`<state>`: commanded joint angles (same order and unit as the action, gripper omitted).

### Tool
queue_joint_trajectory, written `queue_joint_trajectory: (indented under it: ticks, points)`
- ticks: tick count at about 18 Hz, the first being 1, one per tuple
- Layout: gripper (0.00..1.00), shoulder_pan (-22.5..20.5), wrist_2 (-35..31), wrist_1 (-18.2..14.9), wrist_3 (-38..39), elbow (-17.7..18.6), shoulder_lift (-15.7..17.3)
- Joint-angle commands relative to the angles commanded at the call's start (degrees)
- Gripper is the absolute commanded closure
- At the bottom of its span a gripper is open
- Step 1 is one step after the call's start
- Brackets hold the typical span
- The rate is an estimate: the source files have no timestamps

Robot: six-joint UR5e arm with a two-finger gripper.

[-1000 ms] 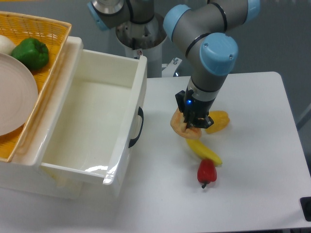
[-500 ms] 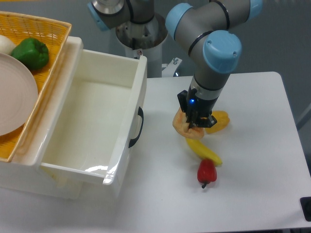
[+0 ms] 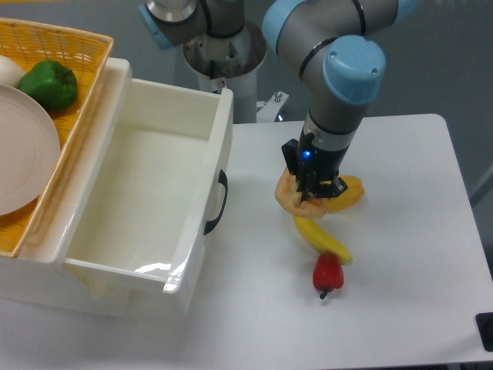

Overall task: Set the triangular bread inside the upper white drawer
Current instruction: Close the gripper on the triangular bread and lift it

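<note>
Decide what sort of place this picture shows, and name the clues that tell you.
Probably a robotics lab or test bench: an industrial arm with a gripper works over a plain white table, with toy-like food such as a banana and an open white drawer.

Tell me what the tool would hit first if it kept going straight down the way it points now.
The triangular bread: the tool points down with its fingers already at it. Just beyond lies the banana, though depth is unclear from this single view.

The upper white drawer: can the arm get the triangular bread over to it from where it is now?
Probably yes. The gripper looks shut on the triangular bread, the upper white drawer stands pulled open to its left, and only bare table lies between them. It must clear the drawer's front wall.
</note>
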<state>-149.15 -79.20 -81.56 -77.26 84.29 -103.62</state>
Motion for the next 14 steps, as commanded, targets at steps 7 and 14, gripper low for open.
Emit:
queue_joint_trajectory:
  ticks: [7,14]
  points:
    - [0.91,-0.8,4.9,-0.4,6.0,-0.1,2.1]
    - [0.91,-0.7,9.2,-2.4,13.1,-0.2,5.2]
